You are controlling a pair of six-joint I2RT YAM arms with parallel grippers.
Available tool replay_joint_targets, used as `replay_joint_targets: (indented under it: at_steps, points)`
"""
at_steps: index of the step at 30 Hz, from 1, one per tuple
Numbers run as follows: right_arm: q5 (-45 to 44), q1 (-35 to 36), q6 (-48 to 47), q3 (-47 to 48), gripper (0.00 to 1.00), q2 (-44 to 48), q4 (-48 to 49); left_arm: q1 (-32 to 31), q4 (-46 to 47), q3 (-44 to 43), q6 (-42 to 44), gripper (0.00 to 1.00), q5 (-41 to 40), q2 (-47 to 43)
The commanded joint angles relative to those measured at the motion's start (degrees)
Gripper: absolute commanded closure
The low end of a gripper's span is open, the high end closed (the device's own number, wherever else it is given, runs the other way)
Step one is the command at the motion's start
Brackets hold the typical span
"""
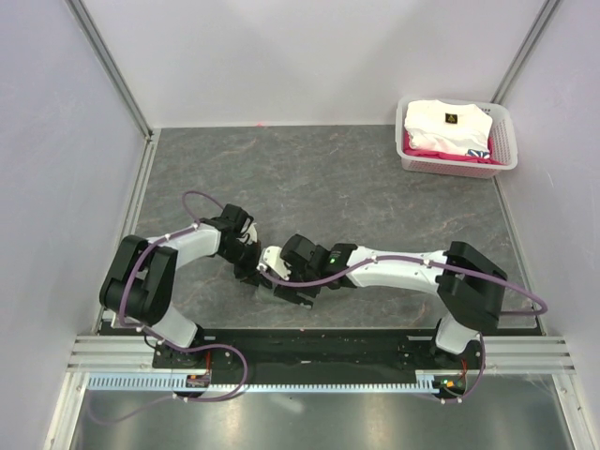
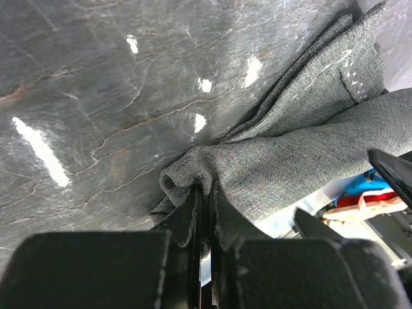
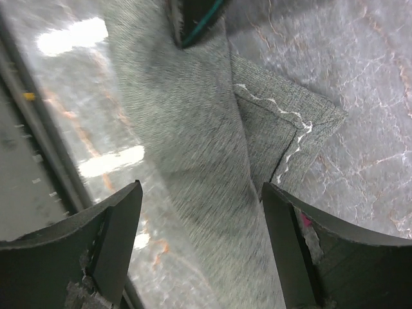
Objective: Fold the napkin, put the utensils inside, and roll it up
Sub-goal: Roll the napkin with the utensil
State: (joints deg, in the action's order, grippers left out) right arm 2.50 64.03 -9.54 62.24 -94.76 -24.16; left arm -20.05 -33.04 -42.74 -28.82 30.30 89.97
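Grey veined tabletop (image 1: 319, 178), pale walls (image 1: 309, 56), basket (image 1: 450, 167) far right, napkin (image 2: 290, 154) bunched

Left gripper (image 2: 205, 193) pinched tight on a bunched fold of the napkin (image 2: 290, 154). Right gripper (image 3: 203, 212) over the napkin, jaws spread wide. Left arm (image 1: 183, 244) and right arm (image 1: 398, 269) bent inward, wrists close together.

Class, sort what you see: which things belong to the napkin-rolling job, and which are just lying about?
Belonging to the job:
- napkin, pinched in the shut left gripper
- right gripper, open over the cloth

Just lying about:
- white basket at the far right
- folded white garment inside it
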Motion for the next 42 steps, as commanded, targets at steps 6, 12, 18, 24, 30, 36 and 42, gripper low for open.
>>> replay_joint_targets:
  at_steps: [6,12,18,24,30,36,42]
  points:
    - [-4.4,0.4,-3.3,1.2,0.19,-5.9,1.4,-0.2,-0.3,-1.6,3.7,0.98,-2.3,2.0]
    - [0.2,-0.4,-3.4,2.8,0.39,-9.0,-0.2,-0.2,-0.3,-2.3,4.6,0.98,-1.7,2.1]
    - [9.3,-2.9,-2.9,4.9,0.65,-12.4,-5.4,0.4,-1.8,-5.0,4.0,0.72,-5.0,-1.2]
    - [18.6,-6.1,-2.0,4.5,0.68,-14.8,-8.2,4.0,-5.6,-6.5,4.9,0.35,-10.7,-5.4]
    - [26.4,-9.0,-1.5,4.8,0.69,-16.9,-9.5,6.1,-6.5,-3.5,4.8,0.33,-13.0,-9.3]
    - [34.1,-12.5,-2.2,7.2,0.70,-21.3,-12.7,6.1,-2.0,0.1,4.8,0.33,-8.8,-17.1]
    - [39.7,-15.3,-2.3,9.3,0.70,-25.1,-14.2,6.1,2.5,5.0,4.3,0.35,0.4,-19.0]
